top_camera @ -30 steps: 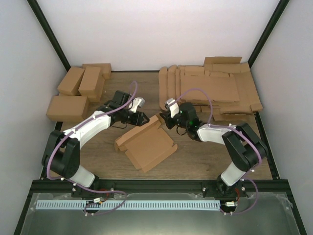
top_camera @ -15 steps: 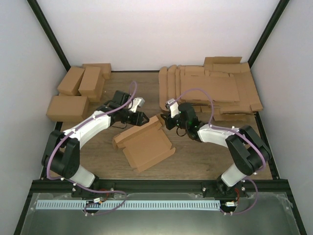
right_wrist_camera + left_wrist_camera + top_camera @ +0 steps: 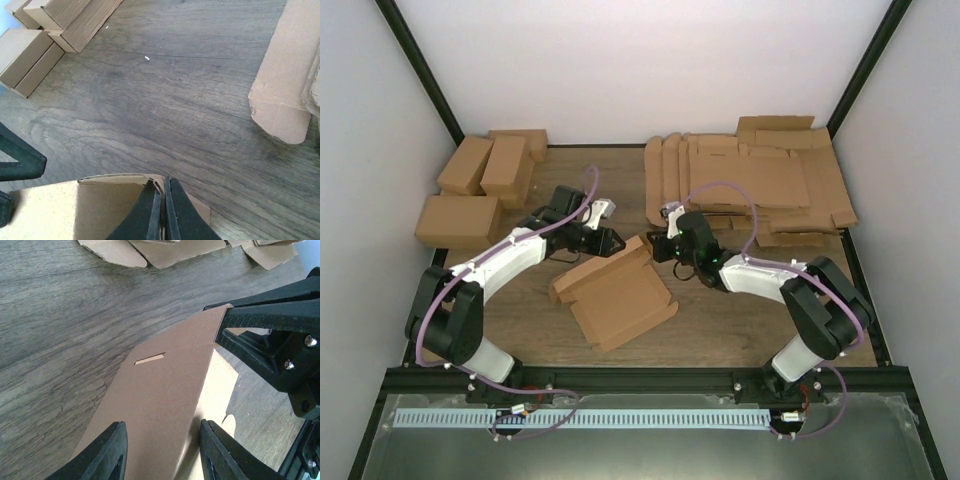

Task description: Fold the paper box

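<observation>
Paper box, part-folded w/ one wall raised, sits mid-table toward the near edge. R gripper is closed down, pinching that wall's far corner; L gripper is partly open w/ the same wall between its fingers, not clamped. Flat blanks at far right corner, finished boxes at far left

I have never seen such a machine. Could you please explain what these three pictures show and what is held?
Two robot arms stand at the near edge of a wooden table. One picture looks down from above; the other two come from a camera on each wrist. The right gripper is shut on an edge of the half-folded paper box. The left gripper is open around a raised flap. Folded cartons lie at the back left, flat cardboard blanks at the back right.
</observation>
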Available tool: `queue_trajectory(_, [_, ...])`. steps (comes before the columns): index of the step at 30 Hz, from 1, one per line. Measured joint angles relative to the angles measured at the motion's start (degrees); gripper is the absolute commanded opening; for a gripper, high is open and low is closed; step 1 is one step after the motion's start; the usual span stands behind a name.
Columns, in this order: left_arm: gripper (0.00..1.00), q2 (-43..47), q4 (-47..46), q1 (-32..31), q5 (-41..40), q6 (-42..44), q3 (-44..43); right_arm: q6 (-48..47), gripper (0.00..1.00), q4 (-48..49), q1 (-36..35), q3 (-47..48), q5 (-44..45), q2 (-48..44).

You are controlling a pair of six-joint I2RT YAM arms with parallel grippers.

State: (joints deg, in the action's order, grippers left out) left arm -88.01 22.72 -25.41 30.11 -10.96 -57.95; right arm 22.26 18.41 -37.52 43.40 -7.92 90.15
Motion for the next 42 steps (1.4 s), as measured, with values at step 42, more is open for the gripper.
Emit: queue_trajectory(42, [0.41, -1.16, 2.27, -0.24, 0.98, 2.27, -1.53, -9.25, 0.33, 7.72, -1.53, -6.93, 5.18, 5.29])
